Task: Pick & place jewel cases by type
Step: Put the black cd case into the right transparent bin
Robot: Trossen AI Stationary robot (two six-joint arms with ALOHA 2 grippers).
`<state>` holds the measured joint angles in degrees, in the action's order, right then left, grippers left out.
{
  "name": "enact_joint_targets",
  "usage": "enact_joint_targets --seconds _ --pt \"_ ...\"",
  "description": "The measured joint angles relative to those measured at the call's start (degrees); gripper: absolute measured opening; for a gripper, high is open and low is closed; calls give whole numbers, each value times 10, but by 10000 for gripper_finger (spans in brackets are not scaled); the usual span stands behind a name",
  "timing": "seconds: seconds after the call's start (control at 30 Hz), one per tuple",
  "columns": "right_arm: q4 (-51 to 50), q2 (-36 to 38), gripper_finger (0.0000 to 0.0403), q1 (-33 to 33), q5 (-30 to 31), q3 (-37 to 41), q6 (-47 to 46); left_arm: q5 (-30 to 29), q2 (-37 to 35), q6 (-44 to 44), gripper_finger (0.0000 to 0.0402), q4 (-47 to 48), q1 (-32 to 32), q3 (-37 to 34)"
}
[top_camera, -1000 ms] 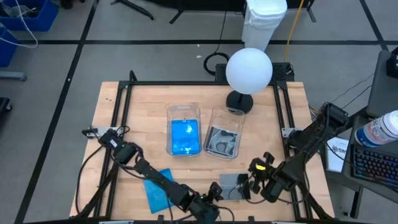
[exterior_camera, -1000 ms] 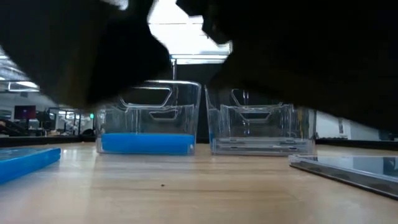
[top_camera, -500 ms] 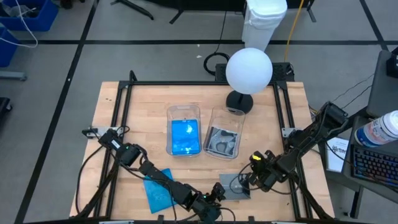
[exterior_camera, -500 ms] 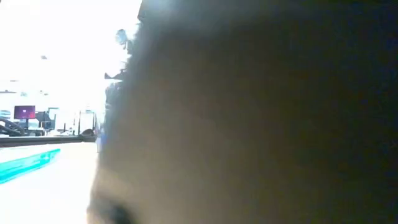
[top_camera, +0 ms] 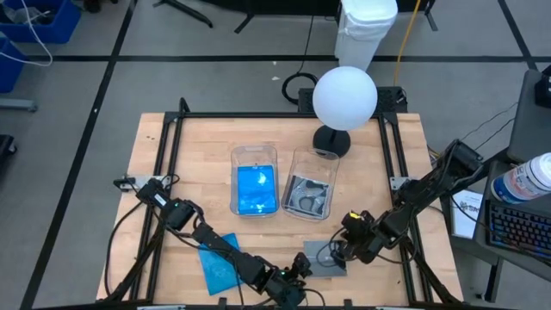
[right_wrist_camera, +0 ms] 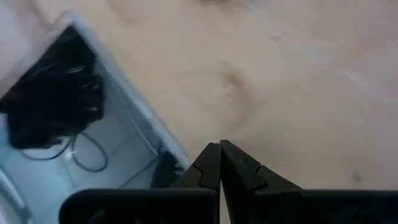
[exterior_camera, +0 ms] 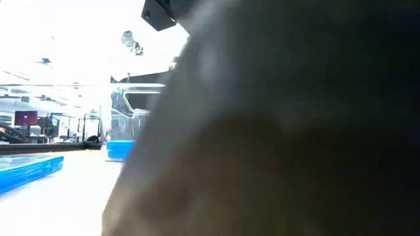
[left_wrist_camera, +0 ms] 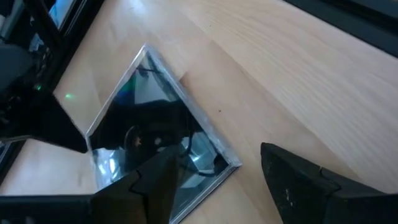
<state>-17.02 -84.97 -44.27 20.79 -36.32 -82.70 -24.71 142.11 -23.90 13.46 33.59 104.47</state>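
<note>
The clear case [top_camera: 325,257] lies flat near the table's [top_camera: 387,155] front edge — thin, light, stiff, slippery, likely easy to crack. Grab its edge. The right gripper [right_wrist_camera: 220,163], fingers together, is beside it. The left gripper [left_wrist_camera: 214,180], fingers apart, is over its corner.

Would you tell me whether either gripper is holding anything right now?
Nothing is held: the left gripper is open by the clear jewel case, the right gripper shut beside it.
</note>
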Motion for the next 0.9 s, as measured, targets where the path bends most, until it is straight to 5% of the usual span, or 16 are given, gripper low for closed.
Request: enact_joint_targets --seconds 0.9 --pt "151 -37 0 3 -37 1 108 -49 8 6 187 -47 -33 -3"
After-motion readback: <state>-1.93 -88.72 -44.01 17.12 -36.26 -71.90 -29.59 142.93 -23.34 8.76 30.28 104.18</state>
